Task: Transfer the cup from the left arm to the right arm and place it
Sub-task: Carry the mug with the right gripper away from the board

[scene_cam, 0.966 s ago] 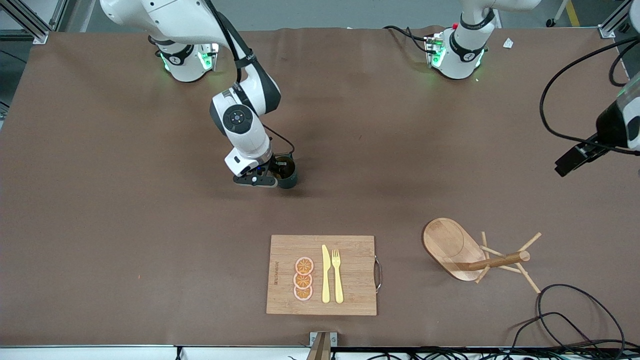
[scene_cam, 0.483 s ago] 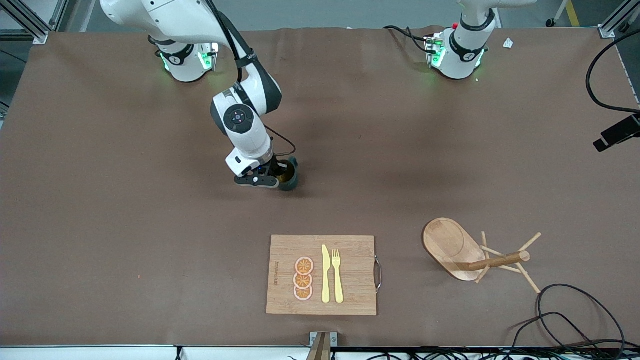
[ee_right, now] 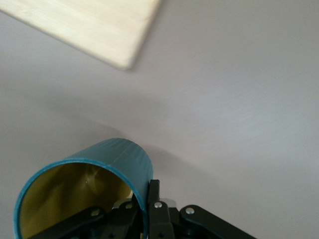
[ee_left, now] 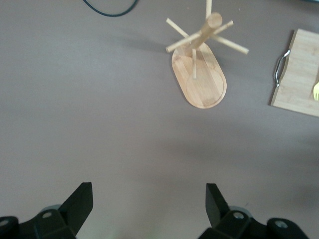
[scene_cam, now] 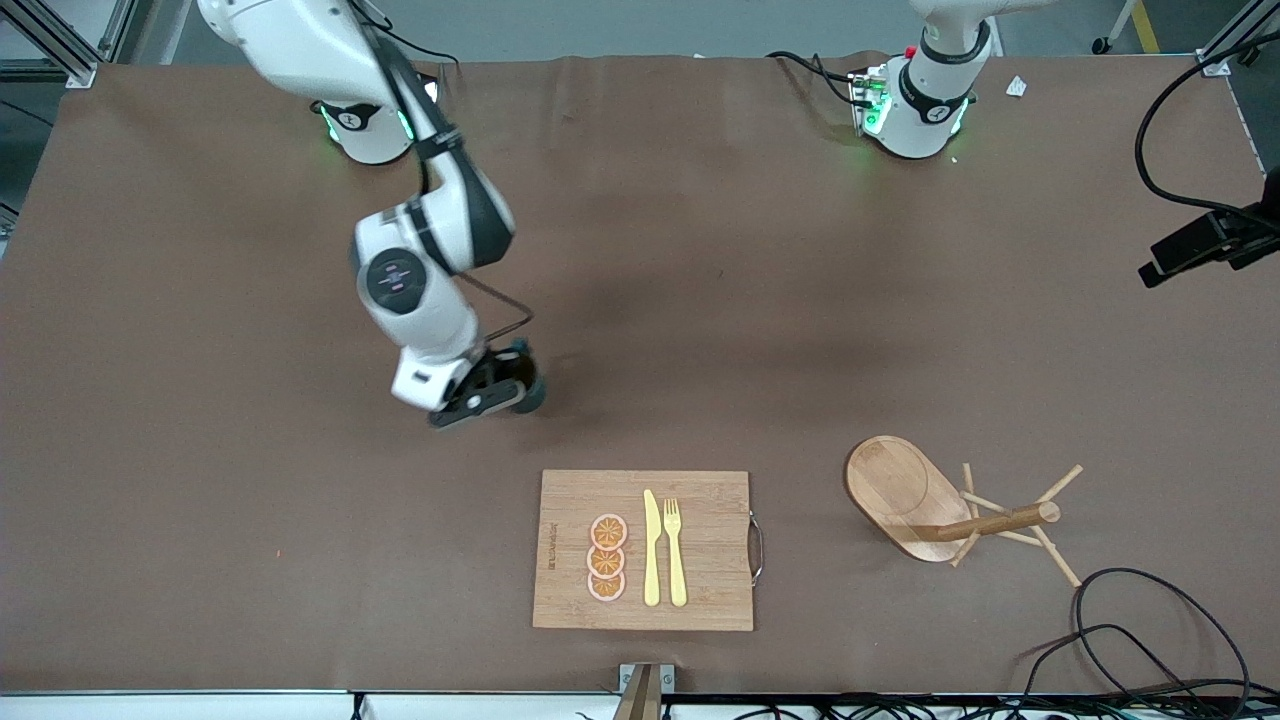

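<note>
Right claw (scene_cam: 497,392) clamps the half-hidden cup (ee_right: 99,184) aloft; left claw (ee_left: 149,209), cut off, gapes empty.

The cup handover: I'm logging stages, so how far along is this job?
Handover looks done: the right gripper is shut on the rim of the small dark teal cup, carried above the brown table. The left gripper hangs open and empty, waiting high above the table. Setting it down remains.

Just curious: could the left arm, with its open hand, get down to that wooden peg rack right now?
Probably yes. The left end effector hangs open and empty over bare table, and nothing lies between it and the peg rack.
</note>
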You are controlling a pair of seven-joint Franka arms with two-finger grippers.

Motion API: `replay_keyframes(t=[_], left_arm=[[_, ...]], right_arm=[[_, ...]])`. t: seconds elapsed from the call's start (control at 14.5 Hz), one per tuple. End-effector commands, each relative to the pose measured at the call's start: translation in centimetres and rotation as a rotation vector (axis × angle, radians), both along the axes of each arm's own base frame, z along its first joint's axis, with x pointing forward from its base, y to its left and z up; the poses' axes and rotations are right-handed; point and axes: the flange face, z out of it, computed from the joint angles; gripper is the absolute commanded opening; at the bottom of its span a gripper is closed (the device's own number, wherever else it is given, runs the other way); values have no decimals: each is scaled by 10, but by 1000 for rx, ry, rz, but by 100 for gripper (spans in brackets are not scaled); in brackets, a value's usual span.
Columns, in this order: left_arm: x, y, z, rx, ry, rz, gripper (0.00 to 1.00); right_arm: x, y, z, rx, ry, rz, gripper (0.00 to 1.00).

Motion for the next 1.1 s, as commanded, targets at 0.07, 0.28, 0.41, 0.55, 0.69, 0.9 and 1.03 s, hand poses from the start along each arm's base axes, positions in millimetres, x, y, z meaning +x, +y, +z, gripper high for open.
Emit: replay_keyframes(t=[0.07,0.28,0.41,0.55,0.69,0.9,1.03], left_arm=[[-18,-5,-6,7,22,-26,100],[-23,-7,-5,11,21,-42,100],[-23,-22,-6,15,22,-72,100],[-24,-28,-11,18,33,-84,100],[-28,-42,-9,26,27,-108,100],[-27,-48,-9,48,23,-125,100],[-25,-47,-7,45,17,-125,100]], right_arm=[[48,-111,27,-32,-57,327,0],[65,-187,9,-62,-44,468,0],[74,-232,-16,-74,-22,542,0],[77,-257,-43,-70,8,538,1],[80,-271,-67,-69,34,549,3],[85,-281,-72,-71,32,554,4],[90,-281,-63,-69,16,541,25]])
